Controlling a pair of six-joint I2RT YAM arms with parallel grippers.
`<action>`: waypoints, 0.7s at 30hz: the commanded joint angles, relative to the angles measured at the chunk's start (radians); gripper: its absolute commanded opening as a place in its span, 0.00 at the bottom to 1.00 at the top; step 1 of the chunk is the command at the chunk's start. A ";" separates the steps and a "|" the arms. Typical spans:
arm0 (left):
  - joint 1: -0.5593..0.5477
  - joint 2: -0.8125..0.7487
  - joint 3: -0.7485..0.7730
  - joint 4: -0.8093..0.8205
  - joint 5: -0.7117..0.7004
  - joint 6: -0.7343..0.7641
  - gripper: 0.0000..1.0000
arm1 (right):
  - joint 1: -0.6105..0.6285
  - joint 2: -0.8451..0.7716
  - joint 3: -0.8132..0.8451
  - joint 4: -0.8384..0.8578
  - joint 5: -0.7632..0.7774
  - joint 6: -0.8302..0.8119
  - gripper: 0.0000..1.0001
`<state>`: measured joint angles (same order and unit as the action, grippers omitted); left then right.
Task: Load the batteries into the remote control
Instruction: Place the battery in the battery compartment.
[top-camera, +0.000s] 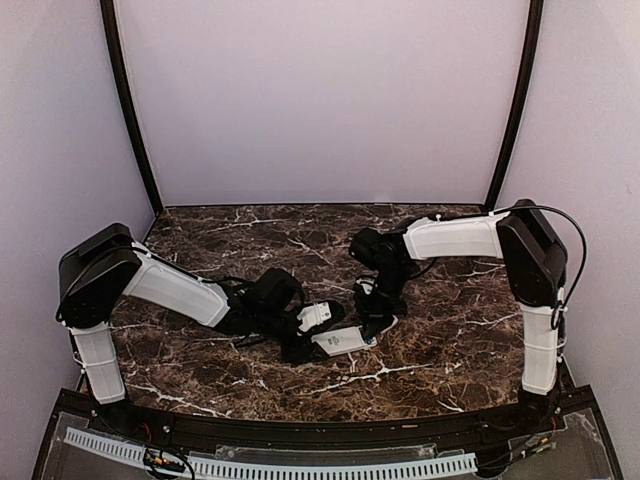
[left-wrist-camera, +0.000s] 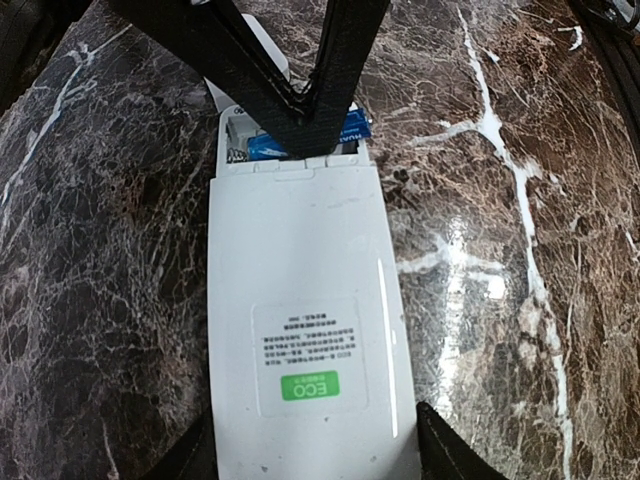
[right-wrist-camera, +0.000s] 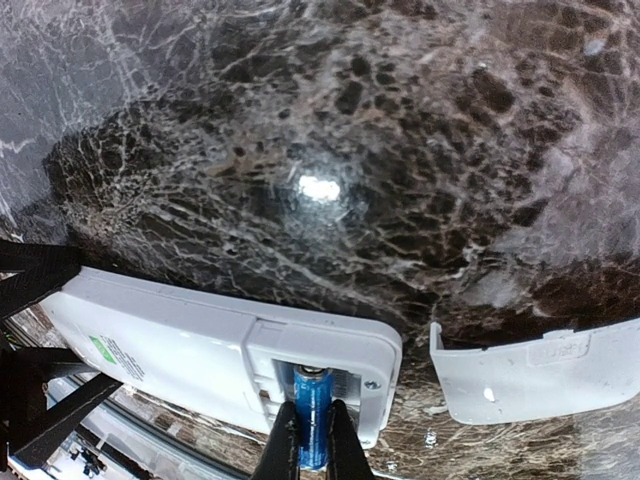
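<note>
The remote control (left-wrist-camera: 300, 300) lies back side up on the marble, a green ECO label on it, its battery compartment open at the far end. My left gripper (left-wrist-camera: 320, 455) is shut on its near end, a finger on each long edge. My right gripper (right-wrist-camera: 312, 440) is nearly shut at a blue battery (right-wrist-camera: 312, 395), whose far end sits in the open compartment of the remote (right-wrist-camera: 200, 345). In the left wrist view the blue battery (left-wrist-camera: 262, 148) shows under the right fingers. In the top view the remote (top-camera: 343, 342) lies between the left gripper (top-camera: 308, 345) and the right gripper (top-camera: 373, 325). No second battery shows.
The small white cover piece (right-wrist-camera: 540, 380) lies on the marble just beyond the remote's compartment end. A black rim (top-camera: 320, 428) runs along the table's near edge, with a white slotted strip below it. Plain walls enclose the table at the back and sides.
</note>
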<state>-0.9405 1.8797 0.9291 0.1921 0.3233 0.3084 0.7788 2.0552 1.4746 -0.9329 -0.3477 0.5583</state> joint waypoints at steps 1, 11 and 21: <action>-0.008 0.030 -0.010 -0.025 0.057 0.014 0.34 | 0.022 0.059 0.027 0.185 0.036 -0.010 0.06; -0.009 0.016 -0.014 -0.054 0.061 0.007 0.25 | 0.022 0.010 -0.004 0.132 0.023 -0.016 0.16; -0.009 0.017 -0.012 -0.059 0.058 0.004 0.25 | 0.024 -0.057 -0.021 0.042 0.016 -0.021 0.22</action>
<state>-0.9386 1.8793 0.9287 0.1902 0.3313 0.3084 0.7898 2.0434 1.4769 -0.9161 -0.3141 0.5343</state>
